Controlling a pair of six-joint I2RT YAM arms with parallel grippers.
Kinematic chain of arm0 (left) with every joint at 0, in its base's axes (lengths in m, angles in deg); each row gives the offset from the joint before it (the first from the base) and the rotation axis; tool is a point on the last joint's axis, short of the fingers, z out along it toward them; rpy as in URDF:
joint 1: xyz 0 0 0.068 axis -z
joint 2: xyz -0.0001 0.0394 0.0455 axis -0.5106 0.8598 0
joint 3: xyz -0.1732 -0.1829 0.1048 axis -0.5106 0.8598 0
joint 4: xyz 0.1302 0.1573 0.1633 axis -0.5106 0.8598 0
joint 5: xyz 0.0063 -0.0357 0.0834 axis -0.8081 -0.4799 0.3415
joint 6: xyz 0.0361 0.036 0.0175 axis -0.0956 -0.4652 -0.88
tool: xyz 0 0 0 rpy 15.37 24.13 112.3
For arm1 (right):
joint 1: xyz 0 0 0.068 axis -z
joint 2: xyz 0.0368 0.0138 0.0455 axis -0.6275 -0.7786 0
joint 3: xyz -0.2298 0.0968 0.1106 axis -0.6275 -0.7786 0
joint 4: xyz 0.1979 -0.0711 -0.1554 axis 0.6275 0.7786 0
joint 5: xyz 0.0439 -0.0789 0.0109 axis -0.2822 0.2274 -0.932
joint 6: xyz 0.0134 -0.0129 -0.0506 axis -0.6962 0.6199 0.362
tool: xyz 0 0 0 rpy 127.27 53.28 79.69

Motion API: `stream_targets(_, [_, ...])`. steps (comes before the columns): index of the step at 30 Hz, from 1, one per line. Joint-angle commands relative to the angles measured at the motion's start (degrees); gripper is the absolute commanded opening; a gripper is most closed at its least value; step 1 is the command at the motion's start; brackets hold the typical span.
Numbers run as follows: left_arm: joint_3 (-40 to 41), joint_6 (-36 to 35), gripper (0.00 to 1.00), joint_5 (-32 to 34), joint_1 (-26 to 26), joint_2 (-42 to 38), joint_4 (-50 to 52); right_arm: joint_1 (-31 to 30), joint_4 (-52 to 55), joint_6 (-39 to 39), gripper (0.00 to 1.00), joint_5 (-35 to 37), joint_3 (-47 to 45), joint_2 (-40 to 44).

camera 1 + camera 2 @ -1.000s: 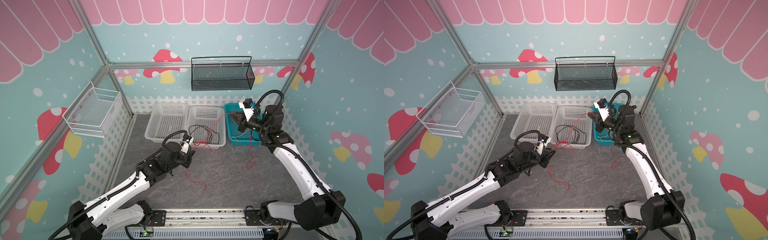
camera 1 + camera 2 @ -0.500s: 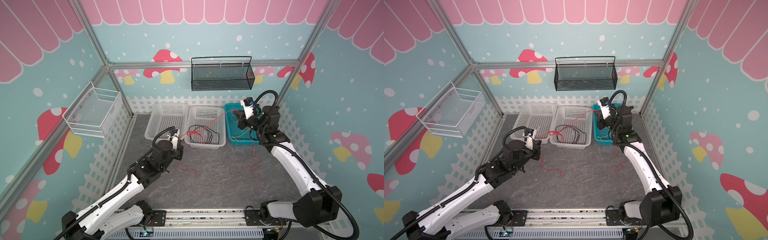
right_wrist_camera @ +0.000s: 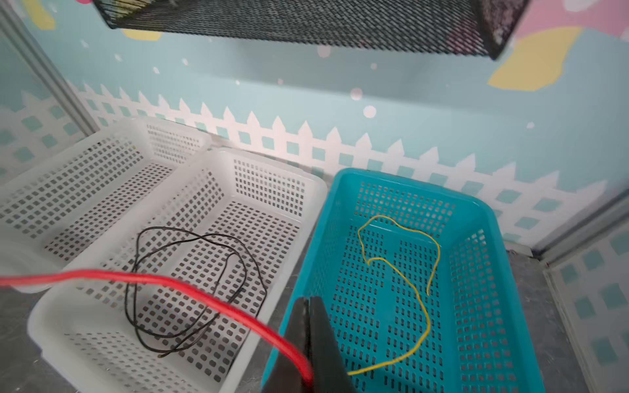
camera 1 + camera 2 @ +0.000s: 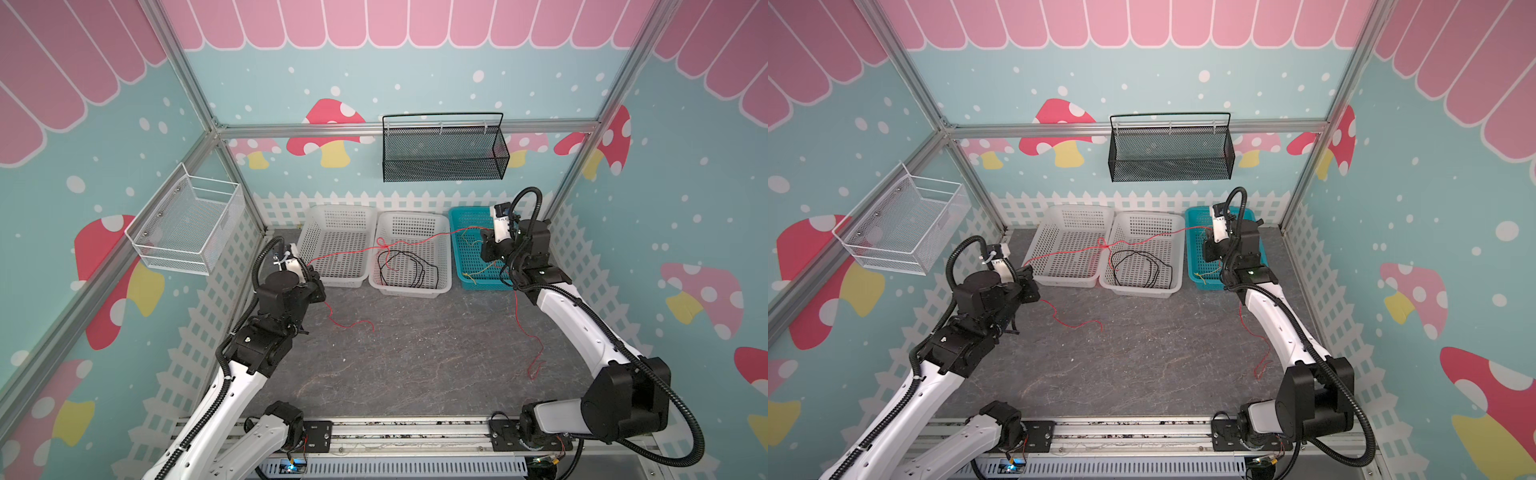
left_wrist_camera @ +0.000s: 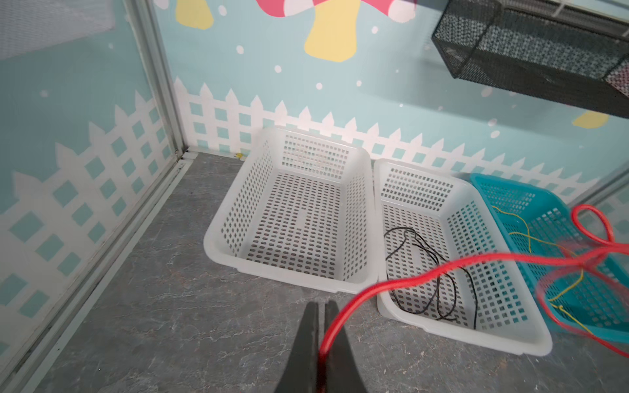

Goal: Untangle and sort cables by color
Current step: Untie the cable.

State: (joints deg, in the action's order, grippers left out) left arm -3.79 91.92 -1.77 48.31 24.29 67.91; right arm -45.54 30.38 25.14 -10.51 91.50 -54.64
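A red cable (image 4: 419,240) hangs stretched over the baskets between my two grippers, with a knot (image 4: 384,246) above the middle white basket (image 4: 411,214). My left gripper (image 5: 320,304) is shut on one part of it, in front of the left white basket (image 4: 338,206). Over the teal basket (image 3: 483,211), my right gripper (image 3: 308,299) is shut on another part. Loose red tails trail on the floor below each gripper. A black cable (image 3: 190,238) lies coiled in the middle basket. A yellow cable (image 3: 425,313) lies in the teal basket.
A black mesh basket (image 4: 442,153) hangs on the back wall and a white wire basket (image 4: 187,226) on the left wall. The left white basket holds nothing. A metal rail (image 4: 395,428) runs along the front edge.
My left gripper has moved back and left toward the left white basket, drawing the red cable taut; the knot has shifted left. My right gripper has moved right and down over the teal basket.
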Motion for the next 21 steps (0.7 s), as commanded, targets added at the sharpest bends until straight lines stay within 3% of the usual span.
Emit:
stream_targets(1, [-2.5,2.7,0.0,3.2,-3.6,-1.7,3.9,4.1,-1.3,-2.8,0.0,3.6,-2.3,0.0])
stream_targets(8, [-2.6,3.6,0.0,1.3,-6.7,-2.5,4.8,7.3,-1.6,-2.1,0.0,3.9,-3.8,-1.3])
stream_targets(14, [-3.5,3.1,0.0,-4.0,-6.7,-1.4,3.7,7.4,-5.0,-0.2,0.0,-5.3,-5.7,-0.6])
stream_targets(21, [-8.4,0.7,0.0,-8.8,-6.6,1.8,2.2,7.3,-7.9,0.8,0.0,-10.8,-7.4,1.6])
